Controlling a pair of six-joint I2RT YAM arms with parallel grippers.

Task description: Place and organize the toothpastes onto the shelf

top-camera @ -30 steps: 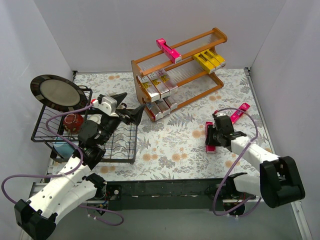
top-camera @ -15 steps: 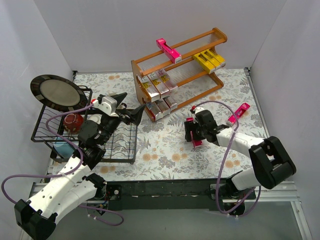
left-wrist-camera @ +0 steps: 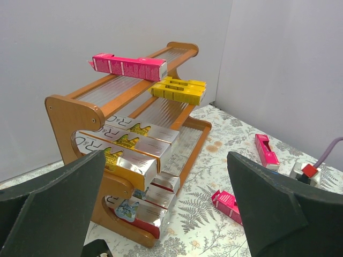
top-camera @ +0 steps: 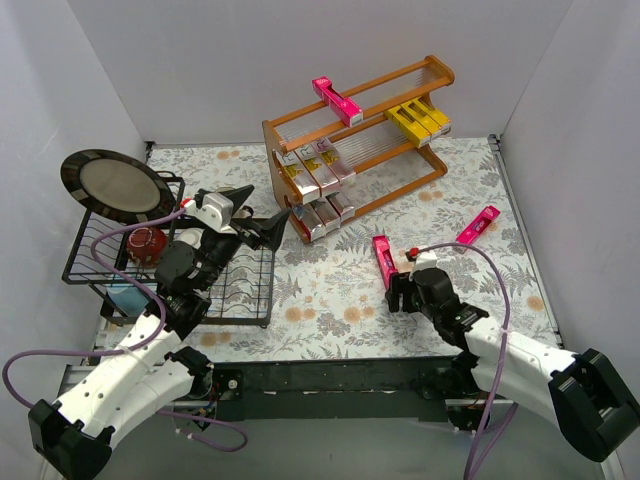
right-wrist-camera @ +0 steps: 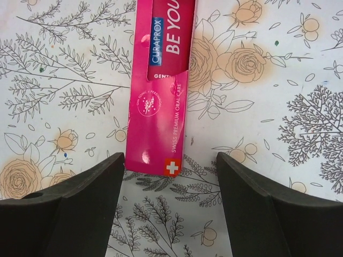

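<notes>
The wooden shelf (top-camera: 440, 75) (left-wrist-camera: 69, 115) stands at the back. One magenta toothpaste (top-camera: 336, 100) (left-wrist-camera: 128, 65) lies on its top tier. Yellow ones (top-camera: 418, 120) (left-wrist-camera: 179, 90) and silver-gold ones (top-camera: 315, 172) (left-wrist-camera: 134, 144) fill the middle tier, and white-silver ones (top-camera: 325, 215) (left-wrist-camera: 150, 206) the bottom. A magenta carton (top-camera: 384, 262) (right-wrist-camera: 161, 101) (left-wrist-camera: 228, 203) lies flat on the table. My right gripper (top-camera: 400, 293) (right-wrist-camera: 170, 160) is open just behind its near end, not touching. Another magenta carton (top-camera: 478, 224) (left-wrist-camera: 266, 151) lies to the right. My left gripper (top-camera: 268, 222) (left-wrist-camera: 166, 158) is open and empty, facing the shelf's left end.
A black wire dish rack (top-camera: 230, 300) at the left holds a dark plate (top-camera: 115, 185) and a red mug (top-camera: 148, 242). White walls close in the back and both sides. A floral cloth (top-camera: 330, 310) covers the table.
The right gripper carried the magenta carton leftward, let it go on the table and drew back toward the near edge. The left arm has not moved.
</notes>
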